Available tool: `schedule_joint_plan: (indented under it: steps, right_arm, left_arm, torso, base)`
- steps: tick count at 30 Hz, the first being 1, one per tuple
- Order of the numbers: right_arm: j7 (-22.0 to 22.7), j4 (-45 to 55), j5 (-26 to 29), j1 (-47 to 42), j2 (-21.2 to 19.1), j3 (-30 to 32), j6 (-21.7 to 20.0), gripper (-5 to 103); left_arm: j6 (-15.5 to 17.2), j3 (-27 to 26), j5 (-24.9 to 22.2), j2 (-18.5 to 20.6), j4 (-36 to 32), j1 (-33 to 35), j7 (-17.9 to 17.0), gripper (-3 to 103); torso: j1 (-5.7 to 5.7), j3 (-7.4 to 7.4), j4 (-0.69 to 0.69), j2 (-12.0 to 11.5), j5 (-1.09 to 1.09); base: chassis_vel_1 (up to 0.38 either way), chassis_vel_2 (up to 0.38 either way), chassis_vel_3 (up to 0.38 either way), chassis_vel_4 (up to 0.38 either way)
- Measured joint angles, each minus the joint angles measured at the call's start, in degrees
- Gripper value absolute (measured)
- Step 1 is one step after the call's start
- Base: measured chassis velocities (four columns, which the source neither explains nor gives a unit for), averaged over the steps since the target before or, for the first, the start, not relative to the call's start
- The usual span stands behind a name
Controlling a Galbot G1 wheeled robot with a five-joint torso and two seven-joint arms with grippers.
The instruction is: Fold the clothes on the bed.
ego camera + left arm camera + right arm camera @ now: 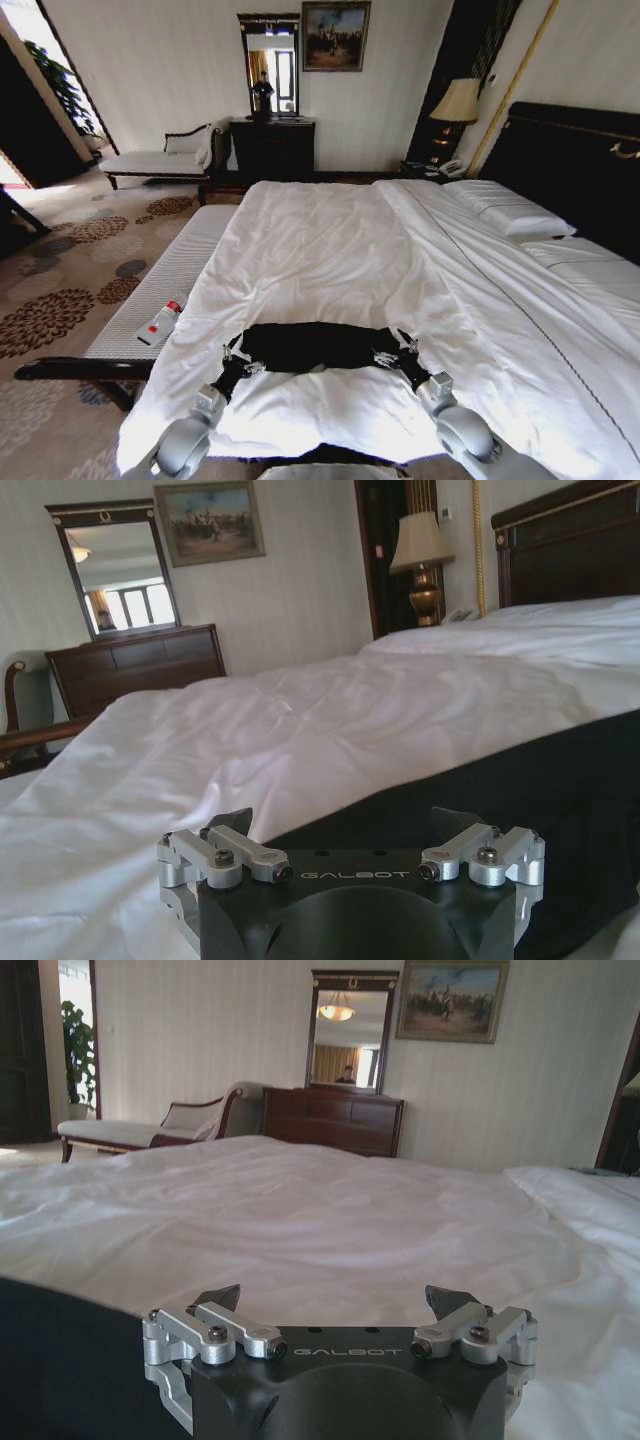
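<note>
Near the side edge of the bed (pixel 330 250), at 6 o'clock in the head view, lies the black T-shirt (pixel 315 345) as a flat band across the white duvet; no lettering is legible on it. Left gripper (pixel 232 358) sits at its 9 o'clock end and right gripper (pixel 400 352) at its 3 o'clock end, fingers spread apart and clamping nothing, both on the move. Each wrist housing reads "GALBOT". A bench (pixel 165 290) lies at 9 o'clock.
</note>
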Motion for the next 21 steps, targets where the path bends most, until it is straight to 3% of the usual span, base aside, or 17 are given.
schedule_joint_plan:
  steps: [7, 13, 15, 21]
  right_arm:
    - [0.41, 2.91, 3.58, 6.88, 0.18, 0.27, 0.52, 100]
    - [-2.42, -7.50, 6.04, 20.15, 3.92, -7.88, 0.65, 100]
    - [-1.79, -14.26, 4.01, 25.17, 5.68, -12.04, -0.65, 100]
    - [-2.45, -24.03, -2.30, 29.67, 7.73, -14.40, -0.49, 100]
  left_arm:
    - [1.59, -5.80, -4.74, -3.58, -5.99, -0.01, -0.06, 100]
    - [1.96, -12.60, -7.09, -7.29, -3.72, -0.17, -0.37, 100]
    - [1.82, -16.55, -7.44, -8.40, -1.78, -0.15, -1.37, 100]
    - [1.88, -22.84, -11.18, -9.76, -1.10, 0.10, -1.90, 100]
  torso:
    - [0.02, 0.00, 0.01, 0.00, -0.03]
    - [0.02, 0.01, 0.03, -0.01, -0.01]
    - [0.02, 0.02, 0.04, -0.02, -0.01]
    - [0.03, 0.02, 0.01, -0.02, 0.00]
  base:
    - [0.000, 0.000, 0.000, 0.000]
    - [0.000, 0.000, 0.000, 0.000]
    - [0.000, 0.000, 0.000, 0.000]
    - [0.000, 0.000, 0.000, 0.000]
